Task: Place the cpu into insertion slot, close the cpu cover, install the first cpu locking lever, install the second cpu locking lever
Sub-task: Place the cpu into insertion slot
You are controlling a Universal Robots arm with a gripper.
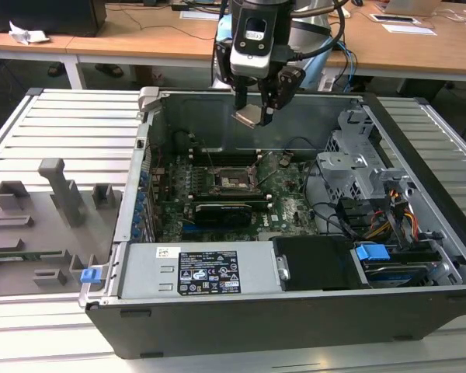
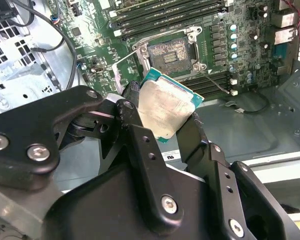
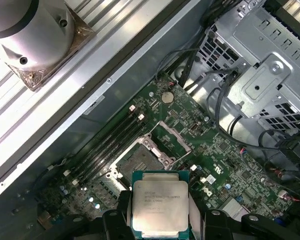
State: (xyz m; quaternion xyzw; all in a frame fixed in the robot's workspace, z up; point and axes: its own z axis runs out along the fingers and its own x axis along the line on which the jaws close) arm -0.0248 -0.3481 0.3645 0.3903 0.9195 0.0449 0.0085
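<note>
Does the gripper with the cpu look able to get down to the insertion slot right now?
Probably yes: the gripper holds the cpu above the open case, the cpu cover stands raised, and the insertion slot lies bare.

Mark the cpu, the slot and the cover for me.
cpu (image 3: 160,205), first wrist view, middle of its metal face.
slot (image 3: 138,161), first wrist view, its dark centre.
cover (image 3: 176,134), first wrist view, one side of its raised frame.

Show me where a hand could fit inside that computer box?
Bare grey case wall runs beside the motherboard; the insertion slot lies open. Crowded: cables by the drive cage. Outside, the slatted table on the exterior view's right is bare.
</note>
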